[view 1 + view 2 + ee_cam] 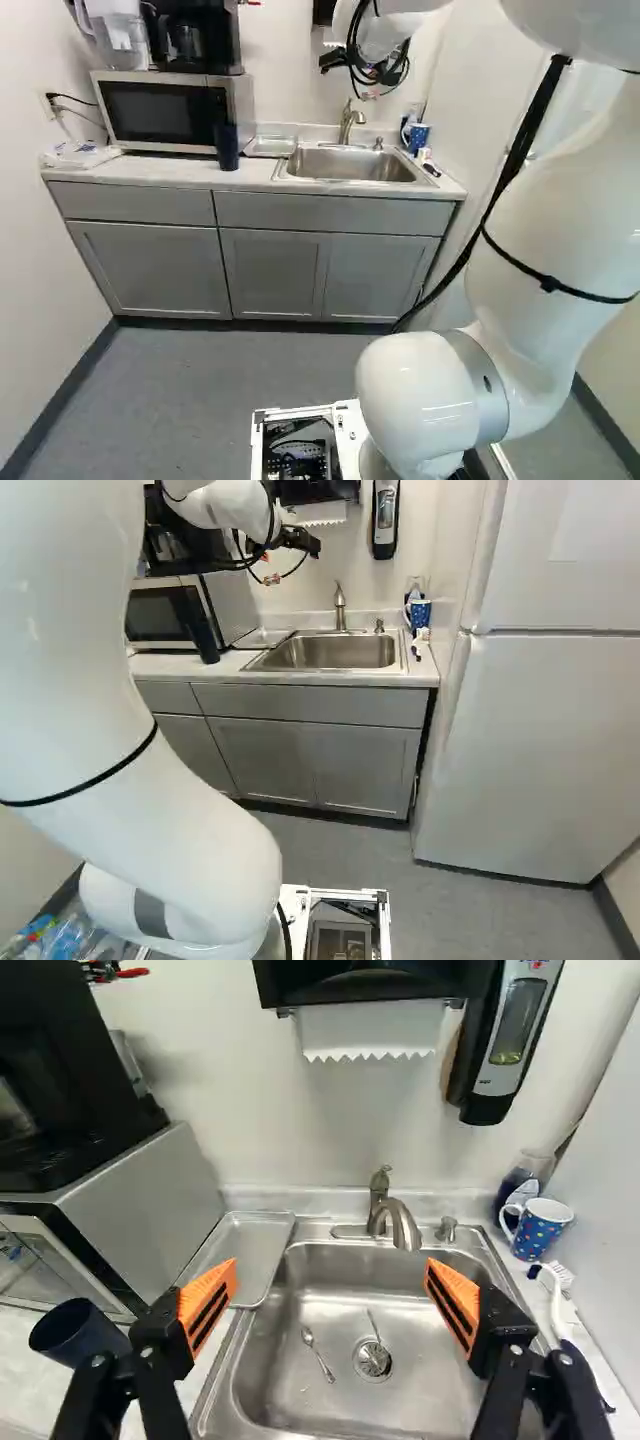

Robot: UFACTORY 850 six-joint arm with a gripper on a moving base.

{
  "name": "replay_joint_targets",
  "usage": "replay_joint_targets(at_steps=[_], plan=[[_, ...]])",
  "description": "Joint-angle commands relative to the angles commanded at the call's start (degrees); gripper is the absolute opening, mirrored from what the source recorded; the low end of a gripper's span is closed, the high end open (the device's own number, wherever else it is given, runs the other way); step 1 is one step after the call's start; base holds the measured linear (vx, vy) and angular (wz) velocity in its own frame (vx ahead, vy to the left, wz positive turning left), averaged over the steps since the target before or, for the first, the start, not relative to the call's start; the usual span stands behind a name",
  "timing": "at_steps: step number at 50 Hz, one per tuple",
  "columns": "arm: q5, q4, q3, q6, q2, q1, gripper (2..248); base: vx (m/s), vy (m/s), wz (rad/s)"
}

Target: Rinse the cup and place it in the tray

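With my claw (331, 1266) spread apart over the sink (420, 1365), I should swing left and lower it squarely around the dark blue cup (78, 1332) near the desk's (150, 172) front edge, without clipping the microwave (160, 110) or tray (250, 1250).

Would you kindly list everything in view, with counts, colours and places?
Rectangular steel sink: one, silver, in counter.
Flat metal tray: one, silver, beside sink.
Curved metal faucet: one, silver, behind sink.
Metal spoon: one, silver, in sink.
Boxy microwave: one, silver and black, on counter.
Round cup: one, navy, by microwave.
Coffee maker: one, black, atop microwave.
Pitcher: one, clear, atop microwave.
Spotted mug: one, blue, beside sink.
Brush: one, white, near mug.
Towel dispenser: one, black, on wall.
Soap dispenser: one, grey, on wall.
Refrigerator: one, white, by counter.
Robot arm: one, white, foreground.
Hand: one, black, orange pads, open.
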Motion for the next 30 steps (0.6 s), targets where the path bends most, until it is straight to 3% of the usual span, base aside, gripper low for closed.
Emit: replay_joint_targets(at_steps=[30], plan=[[0.0, 0.0, 0.0, 0.0, 0.0, 0.0, 247, 0.078, -0.015, 0.152]])
